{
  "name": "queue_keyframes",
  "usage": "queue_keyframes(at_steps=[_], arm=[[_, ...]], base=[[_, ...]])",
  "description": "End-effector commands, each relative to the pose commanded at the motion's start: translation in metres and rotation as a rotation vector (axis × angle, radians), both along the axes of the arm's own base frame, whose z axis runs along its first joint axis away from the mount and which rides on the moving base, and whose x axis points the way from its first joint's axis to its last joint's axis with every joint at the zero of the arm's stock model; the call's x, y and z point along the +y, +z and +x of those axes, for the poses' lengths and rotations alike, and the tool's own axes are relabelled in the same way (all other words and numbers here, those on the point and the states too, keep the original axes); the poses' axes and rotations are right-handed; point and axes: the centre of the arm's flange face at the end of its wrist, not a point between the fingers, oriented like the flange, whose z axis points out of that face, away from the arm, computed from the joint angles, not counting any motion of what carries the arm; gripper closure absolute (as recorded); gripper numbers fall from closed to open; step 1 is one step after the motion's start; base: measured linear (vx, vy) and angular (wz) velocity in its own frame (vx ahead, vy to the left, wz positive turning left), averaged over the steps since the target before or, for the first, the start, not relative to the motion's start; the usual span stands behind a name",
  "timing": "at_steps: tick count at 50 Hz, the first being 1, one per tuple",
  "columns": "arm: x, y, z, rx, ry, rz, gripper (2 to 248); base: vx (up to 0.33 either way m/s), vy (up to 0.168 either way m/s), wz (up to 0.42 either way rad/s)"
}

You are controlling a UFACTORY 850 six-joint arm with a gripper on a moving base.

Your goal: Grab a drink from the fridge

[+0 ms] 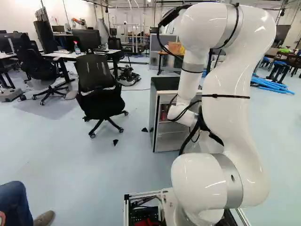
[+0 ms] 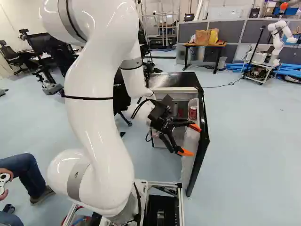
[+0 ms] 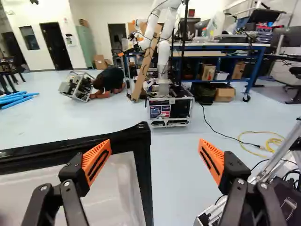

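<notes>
Your claw (image 2: 190, 140) stands wide open by the fridge door (image 2: 203, 146).
You have the door's black corner between the orange pads (image 3: 96, 160); at the door's pale inner side sits a red can (image 2: 193, 113) with lighter markings, lettering too small to read. Farther ahead of the claw stands another robot (image 3: 163, 56).

In the left base view, right of the centre, the white arm (image 1: 228, 117) covers the pincer (image 2: 190, 140) and the right part of the fridge (image 1: 164, 84). The reddish item (image 1: 163, 115) inside is perhaps a can, but too small to tell. In the right base view, the upper edge cuts the arm. In the wrist view, the fridge door (image 3: 142, 169) is cut off too.
</notes>
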Motion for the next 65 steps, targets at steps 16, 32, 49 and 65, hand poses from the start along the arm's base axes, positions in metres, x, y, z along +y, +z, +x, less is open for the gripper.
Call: queue_keyframes(at_steps=[16, 32, 49, 65], arm=[[-0.045, 0.001, 0.016, -0.084, -0.111, 0.024, 3], [-0.090, 0.002, 0.030, -0.165, -0.203, 0.040, 3], [-0.125, 0.003, 0.039, -0.225, -0.265, 0.042, 3], [-0.123, 0.003, 0.037, -0.215, -0.245, 0.043, 3]], base=[[0.000, 0.000, 0.000], [0.000, 0.000, 0.000], [0.000, 0.000, 0.000], [0.000, 0.000, 0.000]])
